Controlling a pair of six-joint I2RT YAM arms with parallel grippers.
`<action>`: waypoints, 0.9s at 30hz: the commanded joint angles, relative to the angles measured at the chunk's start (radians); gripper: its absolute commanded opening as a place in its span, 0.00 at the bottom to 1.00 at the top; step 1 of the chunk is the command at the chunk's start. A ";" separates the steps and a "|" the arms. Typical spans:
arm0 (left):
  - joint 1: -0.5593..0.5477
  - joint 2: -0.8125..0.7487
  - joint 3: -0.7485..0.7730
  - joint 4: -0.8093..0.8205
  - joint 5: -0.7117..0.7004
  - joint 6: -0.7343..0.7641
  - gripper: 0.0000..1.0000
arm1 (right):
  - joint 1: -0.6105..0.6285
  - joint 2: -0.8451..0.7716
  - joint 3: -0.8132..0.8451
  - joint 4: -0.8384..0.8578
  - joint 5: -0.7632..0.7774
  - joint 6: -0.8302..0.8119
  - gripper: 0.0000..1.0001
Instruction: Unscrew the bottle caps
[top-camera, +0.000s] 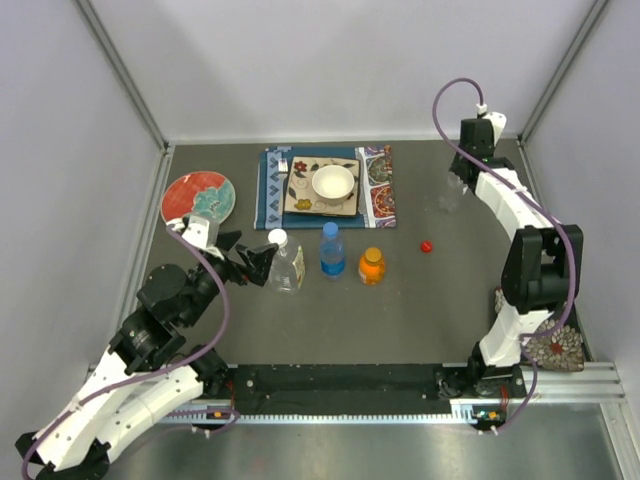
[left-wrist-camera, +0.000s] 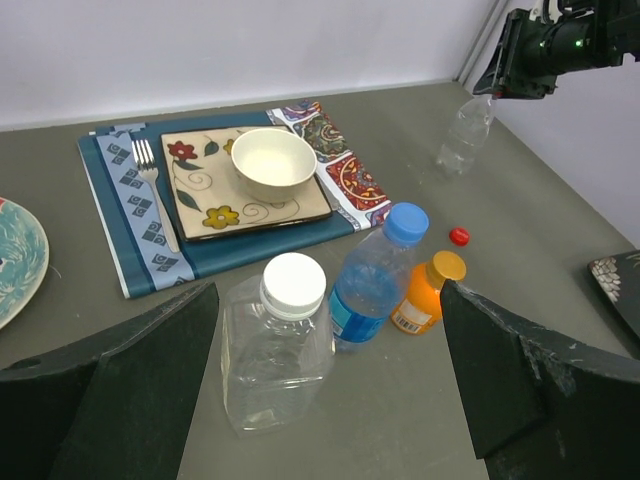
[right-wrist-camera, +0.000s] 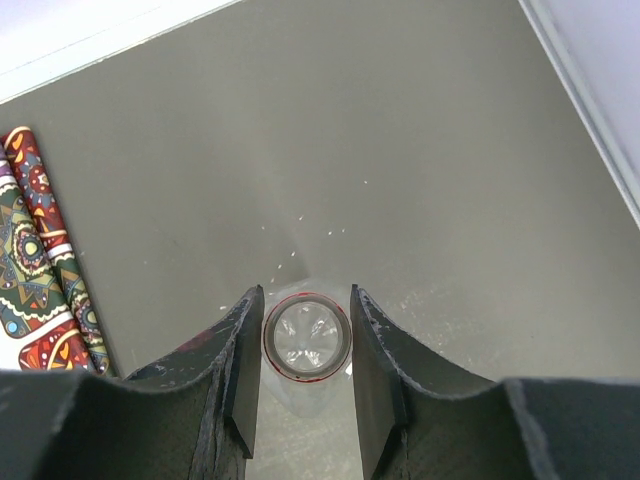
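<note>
My left gripper (top-camera: 256, 258) is open, its jaws wide but not yet around the wide clear bottle (left-wrist-camera: 278, 350), which carries a white cap (left-wrist-camera: 293, 285). Beside it stand the blue-tinted bottle (left-wrist-camera: 370, 285) with a blue cap (left-wrist-camera: 406, 222) and the squat orange bottle (left-wrist-camera: 423, 295) with an orange cap (left-wrist-camera: 447, 266). The red cap (top-camera: 426, 246) lies loose on the table. My right gripper (right-wrist-camera: 305, 300) is closed round the open neck of the slim clear bottle (right-wrist-camera: 307, 337), at the far right (top-camera: 450, 190).
A blue placemat (top-camera: 270, 190) at the back holds a patterned square plate (top-camera: 300, 200), a white bowl (top-camera: 333, 183) and a fork (left-wrist-camera: 150, 180). A red and teal plate (top-camera: 198, 197) lies at the far left. A patterned coaster (top-camera: 555, 345) sits near the right arm's base.
</note>
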 joint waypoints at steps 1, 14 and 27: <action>0.001 0.007 -0.012 0.077 0.014 -0.008 0.98 | -0.002 0.018 -0.011 0.088 -0.017 0.022 0.00; -0.001 0.050 -0.016 0.088 0.040 -0.034 0.97 | 0.006 0.041 -0.048 0.077 -0.065 -0.004 0.08; 0.001 0.030 -0.018 0.085 0.053 -0.038 0.97 | 0.036 -0.002 -0.043 0.065 -0.072 0.004 0.49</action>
